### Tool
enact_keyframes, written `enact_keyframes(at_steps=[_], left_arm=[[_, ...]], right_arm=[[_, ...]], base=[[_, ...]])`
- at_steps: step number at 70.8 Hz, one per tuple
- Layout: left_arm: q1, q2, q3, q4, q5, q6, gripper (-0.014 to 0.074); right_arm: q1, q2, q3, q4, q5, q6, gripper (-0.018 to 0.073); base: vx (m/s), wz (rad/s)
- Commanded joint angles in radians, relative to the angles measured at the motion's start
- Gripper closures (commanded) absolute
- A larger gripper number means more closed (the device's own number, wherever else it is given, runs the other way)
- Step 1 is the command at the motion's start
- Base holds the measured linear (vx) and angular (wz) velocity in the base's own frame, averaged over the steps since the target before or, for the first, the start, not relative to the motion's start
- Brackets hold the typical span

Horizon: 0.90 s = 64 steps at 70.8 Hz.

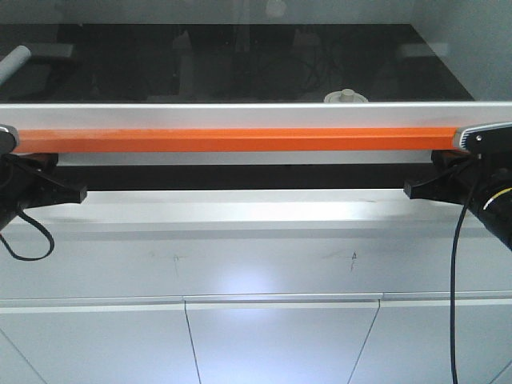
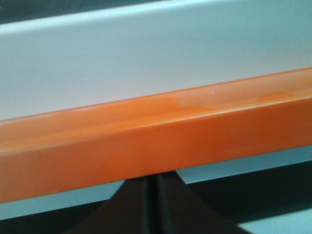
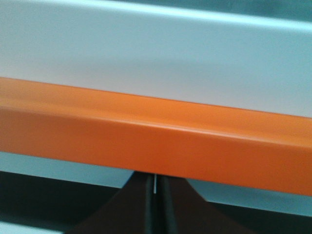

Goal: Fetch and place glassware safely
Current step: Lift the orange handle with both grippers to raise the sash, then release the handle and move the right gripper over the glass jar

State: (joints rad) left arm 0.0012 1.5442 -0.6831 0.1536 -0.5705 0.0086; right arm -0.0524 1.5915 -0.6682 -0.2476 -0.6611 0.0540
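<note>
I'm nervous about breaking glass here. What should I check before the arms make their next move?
1. Target found: ok, the lid of the glass jar shows above the silver rail.
2. Jar body intact and upright: cannot tell, hidden by the rail.
3. Path forward: not ok, the orange bar crosses before both grippers.
4. Is the left gripper open: not ok, shut.
5. Is the right gripper open: not ok, shut.
6. Neighbours: ok, the white tube lies far left of the jar.
</note>
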Motion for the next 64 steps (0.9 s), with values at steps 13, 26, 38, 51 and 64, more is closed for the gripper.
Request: enact_keyframes(at_steps=[13, 26, 38, 51, 64], left_arm=[[0.003, -0.119, -0.088, -0.023, -0.388, -0.002, 0.0603], [0.003, -0.149, -0.088, -0.023, -0.391, -0.009, 0.0603], [0.003, -0.181, -0.088, -0.023, -0.390, -0.009, 0.0603], [0.003, -0.209, -0.088, -0.023, -0.379, -0.009, 0.0603], [0.003, -0.224, -0.088, -0.023, -0.355, -0.009, 0.0603]], right_arm=[[-0.001, -0.126, -0.081, 0.025, -0.323, -0.011, 0.0563], [-0.001, -0.150, -0.081, 0.025, -0.321, -0.011, 0.0563], [-0.001, -0.177, -0.081, 0.025, -0.319, -0.011, 0.0563], [-0.001, -0.211, -0.081, 0.025, -0.299, -0.008, 0.0563], [-0.001, -0.239, -0.081, 0.025, -0.254, -0.008, 0.0563]], base=[[0.00, 0.00], [0.00, 0.00], [0.00, -0.01], [0.00, 0.00], [0.00, 0.00]])
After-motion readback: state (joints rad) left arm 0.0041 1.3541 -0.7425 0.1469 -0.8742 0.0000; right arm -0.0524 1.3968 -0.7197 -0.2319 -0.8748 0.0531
